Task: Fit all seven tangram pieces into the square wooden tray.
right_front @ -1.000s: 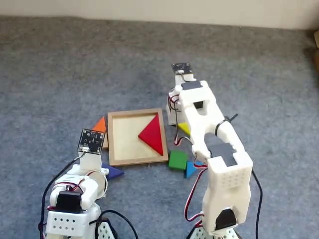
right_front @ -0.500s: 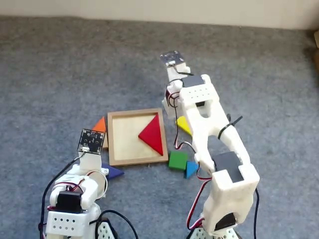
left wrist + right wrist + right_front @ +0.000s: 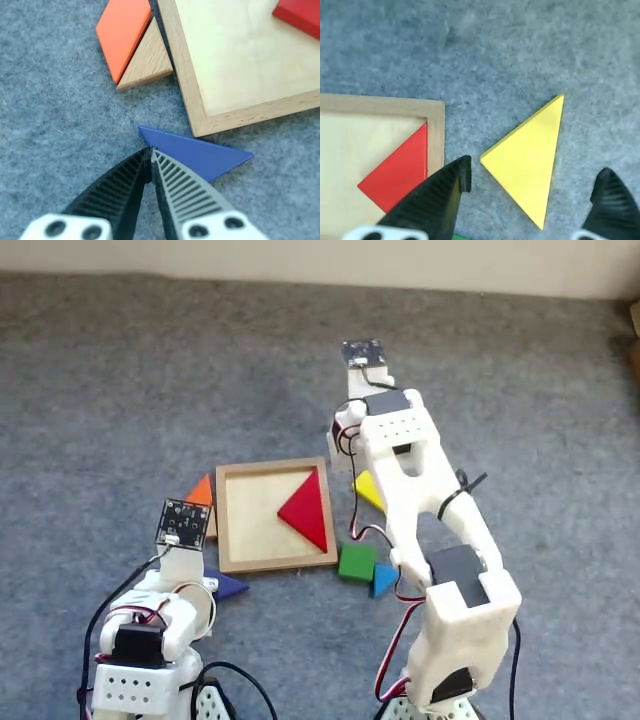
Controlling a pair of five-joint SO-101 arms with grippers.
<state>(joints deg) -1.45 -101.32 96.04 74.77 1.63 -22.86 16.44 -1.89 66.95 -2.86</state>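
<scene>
As the tray stands: the square wooden tray (image 3: 222, 520) lies left of centre in the high view with one piece seated, so by my count you have six left to fit.
Right arm (image 3: 420, 490): since a second ago it has stretched toward the top of the high view, then settled slightly rightward. That uncovered the yellow piece without shifting it. I read this as lining up a pick, not a placement.
Left arm (image 3: 160, 630): unchanged, low in the left of the high view.
Red triangle (image 3: 305, 508): inside the tray against its right-hand wall, where it was before.
Yellow triangle (image 3: 527, 160): flat on the grey felt (image 3: 120, 390), outside the tray, just beside its upper right corner.
Blue-violet triangle (image 3: 200, 155): on the felt, just off the tray's lower left corner.
Orange parallelogram (image 3: 122, 35): beside the tray's left wall, edge to edge with the plain wooden triangle (image 3: 147, 62).
Green square (image 3: 356, 562): just right of the tray's lower right corner, touching the small blue triangle (image 3: 383, 580).
Right gripper (image 3: 535, 172): jaws spread wide, holding nothing. The yellow triangle lies in the gap, nearer the jaw on the tray side.
Left gripper (image 3: 151, 150): jaws pressed together on nothing. The tips meet at the blue-violet triangle's sharp corner, though you cannot tell whether they touch it.
</scene>
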